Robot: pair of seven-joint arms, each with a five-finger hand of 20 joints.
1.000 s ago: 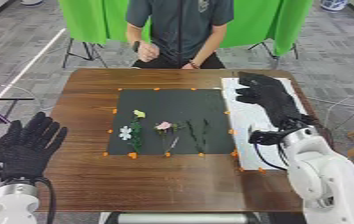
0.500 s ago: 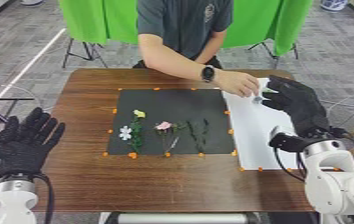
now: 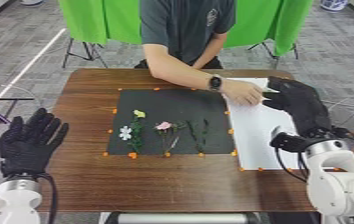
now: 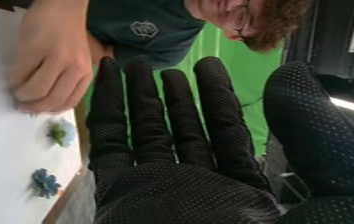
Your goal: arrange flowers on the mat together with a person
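Observation:
My right hand (image 3: 301,106) is over the white sheet's right side, open; in the right wrist view the same hand (image 4: 187,187) has straight fingers and holds nothing. A person's hand (image 3: 243,92) is low over the white sheet (image 3: 260,145), just left of my hand's fingertips. A pale blue flower (image 4: 64,132) and a darker blue flower (image 4: 45,182) lie on the sheet. On the black mat (image 3: 169,102) are a yellow flower (image 3: 139,113), a white flower (image 3: 125,132), a pink flower (image 3: 163,126) and green stems (image 3: 197,135). My left hand (image 3: 29,145) is open at the table's left edge.
Orange markers (image 3: 133,155) edge the mat and the sheet. The brown table (image 3: 165,185) extends in front of the mat. Across it the person's forearm (image 3: 178,71) reaches over the far edge toward the sheet.
The person's arm has come in over the table to the white sheet. My right hand has shifted toward the right and slightly nearer. The left hand stays at the left edge.

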